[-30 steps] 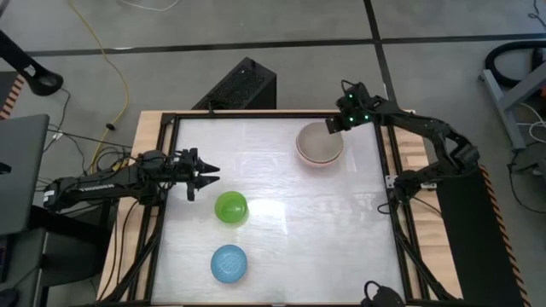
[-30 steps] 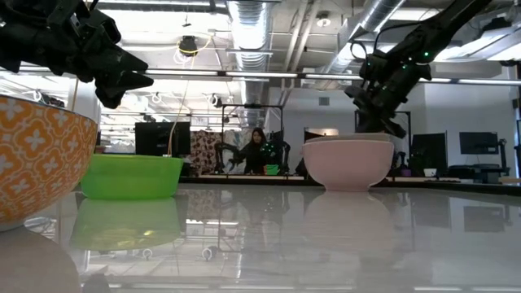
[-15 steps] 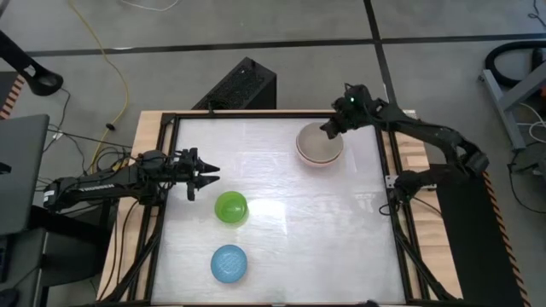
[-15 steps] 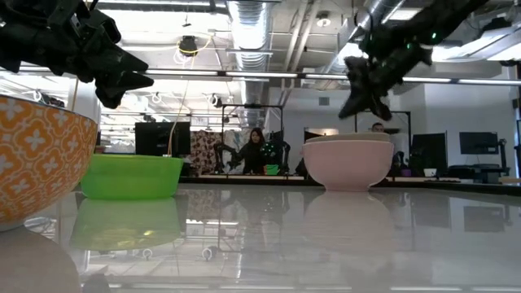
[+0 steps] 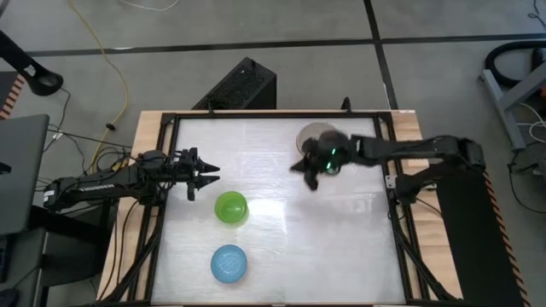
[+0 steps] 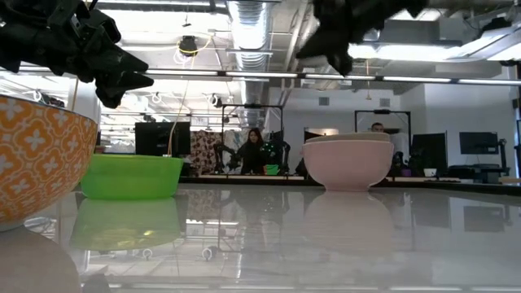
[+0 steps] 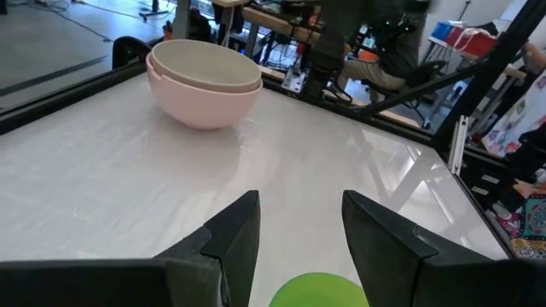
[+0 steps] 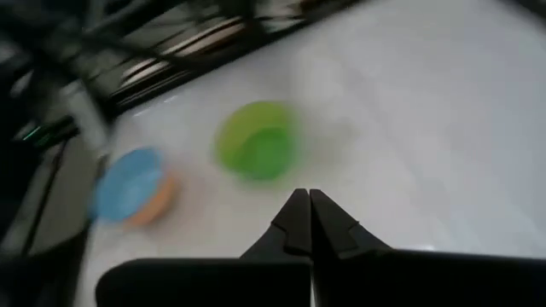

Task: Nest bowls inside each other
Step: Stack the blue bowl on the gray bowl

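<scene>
A salmon-pink bowl (image 7: 205,101) stands on its base at the table's far right, with a cream bowl (image 7: 205,64) nested in it. A green bowl (image 5: 231,207) sits mid-left. A light blue bowl (image 5: 229,263) with an orange patterned outside sits nearer the front edge. My right gripper (image 5: 307,173) hovers shut, high above the table just left of and nearer than the pink stack, pointing toward the green bowl (image 8: 256,141). My left gripper (image 5: 210,173) waits open at the left edge, level, above the green bowl's far side.
A black frame rail (image 5: 171,170) borders the white table top. The middle and right of the table lie bare. The right arm (image 5: 401,149) reaches over the pink stack. Beyond the far edge, people sit in the room (image 6: 259,150).
My right gripper has swung from the far right side of the pink stack across it toward the table's left and near edge, rising and rolling as it went, and has stayed shut. The bowls have not moved.
</scene>
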`<state>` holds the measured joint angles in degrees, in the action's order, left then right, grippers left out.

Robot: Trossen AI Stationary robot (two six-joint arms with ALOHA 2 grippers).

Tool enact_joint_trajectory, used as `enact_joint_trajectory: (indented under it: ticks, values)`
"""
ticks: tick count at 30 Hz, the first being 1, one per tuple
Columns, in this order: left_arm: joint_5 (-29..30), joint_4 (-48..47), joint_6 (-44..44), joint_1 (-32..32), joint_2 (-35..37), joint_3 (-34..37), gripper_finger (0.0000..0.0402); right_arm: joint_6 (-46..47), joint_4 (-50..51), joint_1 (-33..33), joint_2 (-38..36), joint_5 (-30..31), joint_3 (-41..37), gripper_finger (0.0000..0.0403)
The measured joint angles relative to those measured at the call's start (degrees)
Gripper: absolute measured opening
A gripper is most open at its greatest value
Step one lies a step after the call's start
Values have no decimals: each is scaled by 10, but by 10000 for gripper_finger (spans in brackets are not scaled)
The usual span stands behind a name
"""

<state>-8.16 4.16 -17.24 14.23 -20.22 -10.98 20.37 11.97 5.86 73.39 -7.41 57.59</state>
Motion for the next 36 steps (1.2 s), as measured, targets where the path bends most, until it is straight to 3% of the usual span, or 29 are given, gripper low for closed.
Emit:
enact_joint_trajectory:
  ticks: [5, 11, 19, 24, 30, 36]
  values:
    - [-5, 0, -5, 0, 0, 0, 158, -14, -17, -102, 64, 16, 53, 8]
    - [-14, -12, -2, 0, 0, 0, 158, -34, -18, -178, 164, 17, 131, 19]
    - [-21, -7, 21, 0, 0, 0, 158, -35, 0, -226, 315, 17, 267, 42]
    - [-21, -7, 30, 0, 0, 0, 158, 21, 106, -239, 400, 25, 391, 62]
    - [-22, -6, 35, 0, 0, 0, 158, 33, 149, -237, 488, 30, 500, 113]
    - [-21, -4, 35, 0, 0, 0, 158, -11, 164, -235, 544, 26, 568, 195]
